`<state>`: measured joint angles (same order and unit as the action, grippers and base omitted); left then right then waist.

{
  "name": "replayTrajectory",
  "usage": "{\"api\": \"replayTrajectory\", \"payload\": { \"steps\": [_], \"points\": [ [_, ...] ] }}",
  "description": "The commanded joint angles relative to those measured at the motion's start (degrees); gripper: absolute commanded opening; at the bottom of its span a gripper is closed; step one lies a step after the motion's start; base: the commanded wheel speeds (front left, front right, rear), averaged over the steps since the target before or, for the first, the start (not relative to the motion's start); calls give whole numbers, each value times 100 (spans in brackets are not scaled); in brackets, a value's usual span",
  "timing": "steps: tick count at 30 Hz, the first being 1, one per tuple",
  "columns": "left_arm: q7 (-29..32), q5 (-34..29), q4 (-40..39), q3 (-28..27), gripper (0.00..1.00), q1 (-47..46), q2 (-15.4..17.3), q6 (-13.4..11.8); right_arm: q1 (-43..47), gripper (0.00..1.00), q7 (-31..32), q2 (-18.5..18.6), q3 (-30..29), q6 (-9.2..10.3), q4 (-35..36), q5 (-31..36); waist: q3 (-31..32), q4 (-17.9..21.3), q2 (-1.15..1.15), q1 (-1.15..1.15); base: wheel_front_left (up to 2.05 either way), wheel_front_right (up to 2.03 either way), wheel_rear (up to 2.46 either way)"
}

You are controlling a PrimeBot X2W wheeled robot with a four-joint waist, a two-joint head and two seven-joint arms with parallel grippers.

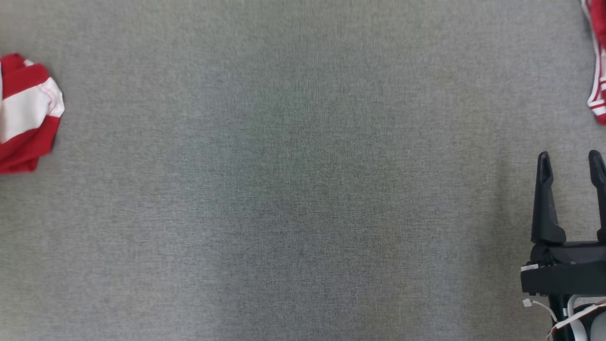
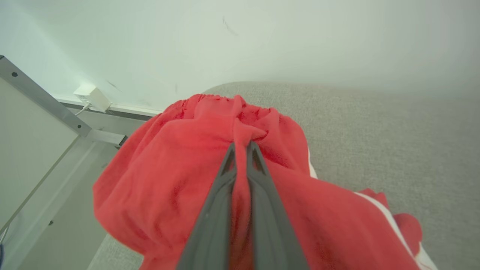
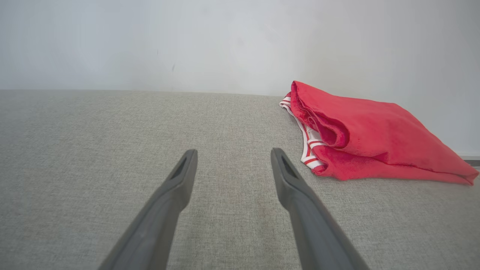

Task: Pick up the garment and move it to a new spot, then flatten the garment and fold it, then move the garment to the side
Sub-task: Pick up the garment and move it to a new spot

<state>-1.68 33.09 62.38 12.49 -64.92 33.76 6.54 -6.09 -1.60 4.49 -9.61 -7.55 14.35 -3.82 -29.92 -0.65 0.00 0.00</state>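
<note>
- Left end effector (image 2: pixel 242 144) was clenched on a fold of the red garment (image 2: pixel 168 180)
- Right end effector (image 3: pixel 232 161) hung spread wide, empty, above the grey surface (image 3: pixel 75 150)

A grey woven surface (image 1: pixel 303 189) carries everything here. A folded red garment (image 3: pixel 375 138) with red-and-white striped trim lies flat on it, its layers stacked and the fold facing the middle of the surface. Well apart from the folded red garment, across the whole grey stretch, a crumpled red-and-white garment (image 1: pixel 26 113) sits bunched in a heap.
</note>
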Motion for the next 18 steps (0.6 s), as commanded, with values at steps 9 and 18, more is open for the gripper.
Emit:
{"api": "replayTrajectory", "payload": {
  "steps": [9, 18],
  "points": [
    [-927, -289, -500, 317, 0, -543, -284, 41, -2, 100, -270, -77, 132, 15, -502, -193, 754, 53, 0, 0, 0, 0, 0],
    [-738, -309, -1674, 808, 0, -806, -803, 94, 87, 100, -690, -141, 210, 15, -1173, -481, 1263, 575, 0, 0, 0, 0, 0]
  ]
}}
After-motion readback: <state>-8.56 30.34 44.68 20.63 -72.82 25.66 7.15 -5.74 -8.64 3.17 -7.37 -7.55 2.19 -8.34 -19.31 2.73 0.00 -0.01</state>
